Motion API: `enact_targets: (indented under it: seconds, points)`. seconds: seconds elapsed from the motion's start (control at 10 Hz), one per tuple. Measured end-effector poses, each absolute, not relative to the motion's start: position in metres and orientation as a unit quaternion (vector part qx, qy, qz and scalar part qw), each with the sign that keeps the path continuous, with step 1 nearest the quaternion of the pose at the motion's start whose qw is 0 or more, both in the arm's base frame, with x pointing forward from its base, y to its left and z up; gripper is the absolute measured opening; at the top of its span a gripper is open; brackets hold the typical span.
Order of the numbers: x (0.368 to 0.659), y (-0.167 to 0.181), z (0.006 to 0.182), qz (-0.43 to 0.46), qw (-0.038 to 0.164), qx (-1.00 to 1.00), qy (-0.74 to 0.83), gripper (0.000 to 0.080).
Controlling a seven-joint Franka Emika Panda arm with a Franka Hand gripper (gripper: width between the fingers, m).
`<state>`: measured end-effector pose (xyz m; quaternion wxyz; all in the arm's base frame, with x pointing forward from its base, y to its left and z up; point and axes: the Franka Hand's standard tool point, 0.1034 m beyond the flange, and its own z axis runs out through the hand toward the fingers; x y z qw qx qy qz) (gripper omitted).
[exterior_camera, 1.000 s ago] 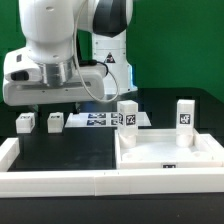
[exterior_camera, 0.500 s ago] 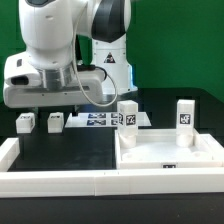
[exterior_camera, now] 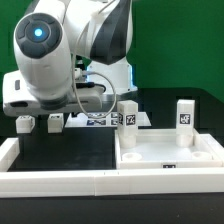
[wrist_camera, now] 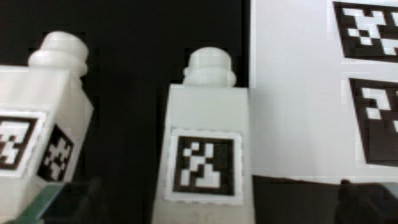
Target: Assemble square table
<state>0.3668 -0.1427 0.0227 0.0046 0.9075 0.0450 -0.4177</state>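
Note:
The square table's white panel (exterior_camera: 165,152) lies at the exterior view's right, rimmed side up. Two white tagged legs (exterior_camera: 129,114) (exterior_camera: 185,112) stand upright on it. Two more legs (exterior_camera: 24,123) (exterior_camera: 55,122) lie loose on the black table at the left. My arm (exterior_camera: 45,60) hangs over these two, and its dark fingertips show just below the hand there. In the wrist view both loose legs (wrist_camera: 45,110) (wrist_camera: 205,130) lie just below the open gripper (wrist_camera: 199,208). One leg sits in line with the gap and nothing is held.
The marker board (exterior_camera: 95,120) (wrist_camera: 338,80) lies flat just beside the loose legs. A long white L-shaped rail (exterior_camera: 60,181) runs along the front and up the left side, fencing in the black table.
The arm has swung and tilted, so its round joint with a blue light now faces the camera. The hand stays over the two loose legs. The parts have not moved.

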Motion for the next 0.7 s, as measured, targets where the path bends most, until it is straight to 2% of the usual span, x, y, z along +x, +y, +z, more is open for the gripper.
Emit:
enact_targets:
  seconds: [0.7]
  points:
    - [0.358, -0.146, 0.013, -0.411, 0.011, 0.911, 0.044, 0.0649]
